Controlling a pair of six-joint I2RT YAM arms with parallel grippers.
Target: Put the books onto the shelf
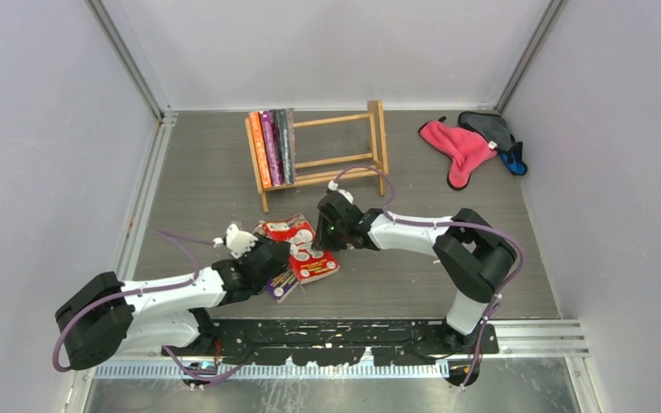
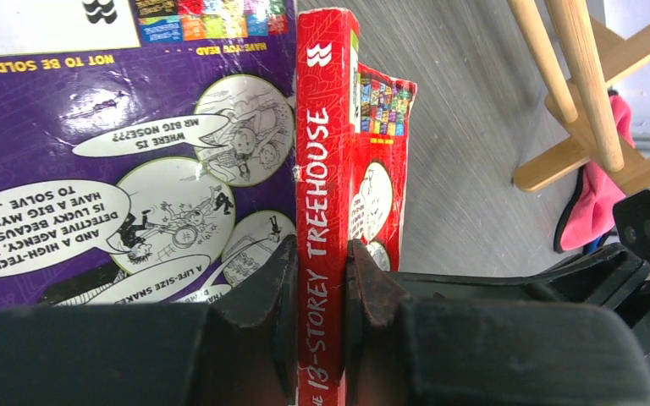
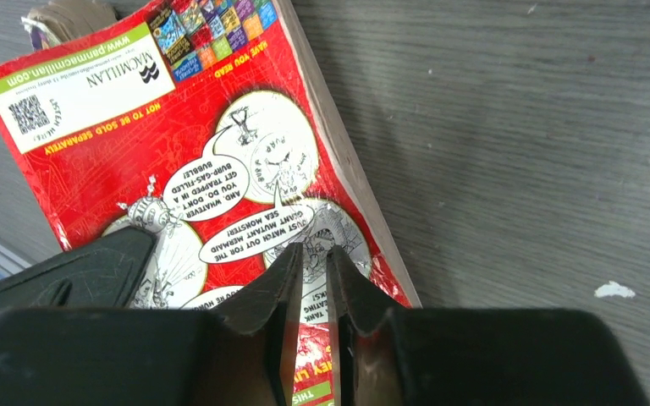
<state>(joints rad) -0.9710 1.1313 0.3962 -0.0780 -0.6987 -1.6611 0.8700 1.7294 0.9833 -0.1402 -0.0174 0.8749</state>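
Note:
A red book (image 1: 303, 245) is tilted up off the table with its spine (image 2: 326, 127) clamped between my left gripper's (image 2: 320, 254) jaws, which are shut on it. A purple book (image 2: 118, 127) lies flat beside and partly under it (image 1: 282, 282). My right gripper (image 3: 311, 254) rests its tips against the red book's back cover (image 3: 135, 144); its jaws stand a narrow gap apart with nothing between them. The wooden shelf (image 1: 336, 159) stands behind, with several books (image 1: 273, 146) upright at its left end.
A pink cloth (image 1: 460, 148) and a grey cloth (image 1: 489, 127) lie at the back right, with a small blue item (image 1: 514, 161) beside them. White walls close in the table on three sides. The shelf's right part holds nothing.

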